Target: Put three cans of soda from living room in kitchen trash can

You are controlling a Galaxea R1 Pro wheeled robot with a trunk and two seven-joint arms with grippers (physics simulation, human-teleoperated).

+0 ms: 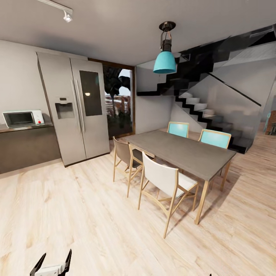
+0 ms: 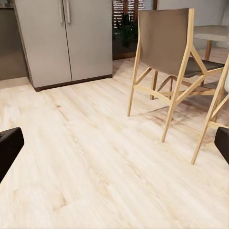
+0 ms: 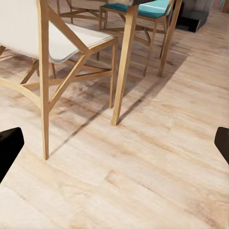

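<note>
The head view looks from high across the room at a grey rectangular dining table point(image 1: 184, 151). Both wrist views sit low, sharing its wooden chairs point(image 2: 167, 57).

A grey dining table point(image 1: 184, 151) stood on the wood floor point(image 1: 76, 214) with four chairs; a steel refrigerator point(image 1: 76, 109) stood against the wall.

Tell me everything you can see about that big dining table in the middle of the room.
The dining table has a long rectangular top of matte grey, looking like stone or concrete, on slim light wooden legs. It stands level on the pale wood floor, below a turquoise pendant lamp. No objects show on its top. Four chairs are drawn up to it: a white-seated chair and a taupe chair on the near side, and two turquoise chairs on the far side. Behind it rises a dark staircase.
</note>
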